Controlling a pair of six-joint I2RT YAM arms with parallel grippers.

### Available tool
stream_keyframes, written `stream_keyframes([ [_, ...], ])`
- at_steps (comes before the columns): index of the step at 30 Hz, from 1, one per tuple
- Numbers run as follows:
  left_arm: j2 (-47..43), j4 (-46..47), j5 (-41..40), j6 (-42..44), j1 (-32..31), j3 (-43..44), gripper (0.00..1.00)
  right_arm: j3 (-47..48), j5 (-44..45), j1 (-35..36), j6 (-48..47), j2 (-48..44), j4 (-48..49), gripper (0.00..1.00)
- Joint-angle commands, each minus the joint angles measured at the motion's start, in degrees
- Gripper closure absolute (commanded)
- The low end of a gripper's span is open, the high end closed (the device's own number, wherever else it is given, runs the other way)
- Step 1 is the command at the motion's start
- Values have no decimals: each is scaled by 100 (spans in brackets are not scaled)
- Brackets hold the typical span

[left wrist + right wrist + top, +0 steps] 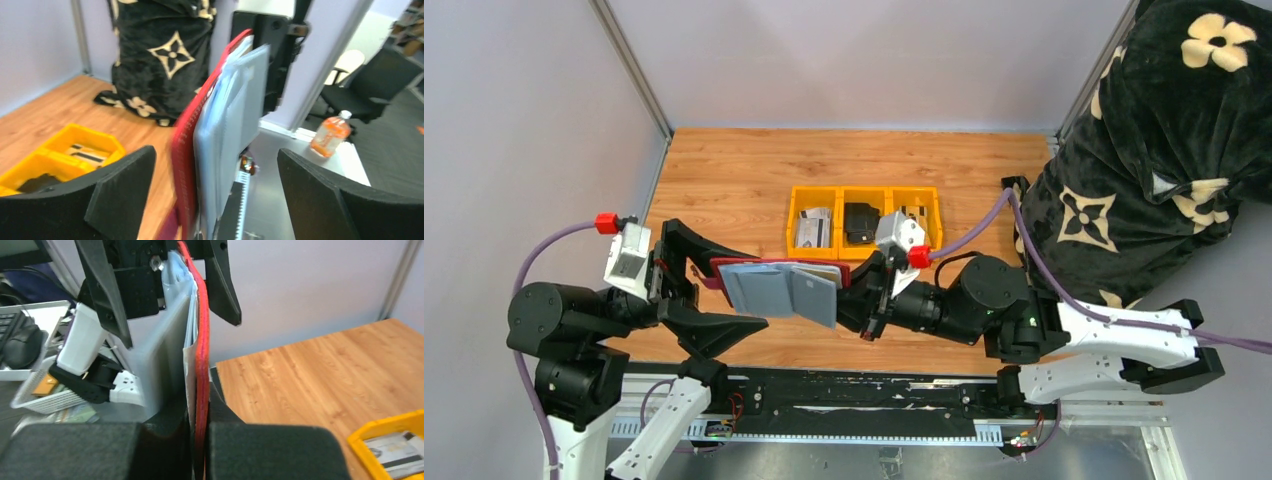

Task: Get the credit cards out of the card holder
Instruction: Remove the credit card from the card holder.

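Fingers (222, 412) of the right gripper (199, 415) are pressed together on one edge of the card holder (202, 340), whose stiff red cover is pinched between their matte black, blocky pads. The left gripper (216, 160) is spread wide. Its two black, wedge-shaped fingers (120, 190) are seen on either side of the holder and apart from it, with nothing gripped.

The holder is held in the air between the two arms, over the near part of the wooden table (724, 170). It is opened out, so that the smooth, pale grey-blue inner sleeves (759, 288) are shown to the overhead camera, and one sleeve panel hangs toward the near edge. Whether cards sit inside the sleeves cannot be told.

Behind the holder, a yellow plastic bin (864, 189) of three compartments is set on the table. Pale credit cards (812, 230), some with a dark stripe, are laid in the left compartment. A black wallet-like object (859, 222) is in the middle one. More cards are in the right one, partly hidden by the right wrist's white camera housing (899, 237). The print on the cards is too small to be read.

A black plush blanket (1164, 150) patterned with cream flower motifs is heaped at the table's right side. In the left wrist view, an orange bottle (330, 135) with a white cap and a dark office chair (380, 75) are seen beyond the table.
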Motion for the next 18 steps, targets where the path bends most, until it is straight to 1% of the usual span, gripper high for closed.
stream_keyframes([
  [1, -205, -575, -595, 596, 6, 84, 0, 1183, 2659, 1001, -1400, 671, -1207, 100],
  [4, -331, -722, -786, 819, 6, -12, 0, 2109, 4092, 1454, -2210, 1438, -1837, 100],
  [6, -431, -740, -795, 853, 6, -92, 0, 2652, 4732, 1538, -2503, 1903, -2280, 100],
  [8, -536, -833, -813, 959, 7, -146, 0, 3004, 5229, 1600, -2925, 2226, -2416, 100],
  [11, -716, -963, -795, 1088, 6, -237, 0, 3268, 5531, 1646, -3270, 2470, -2418, 100],
  [15, -959, -998, -538, 1195, 6, -403, 0, 3456, 5602, 1690, -3510, 2551, -2375, 100],
  [18, -1075, -1017, -529, 1257, 6, -512, 0, 3663, 5770, 1782, -3738, 2717, -2341, 100],
])
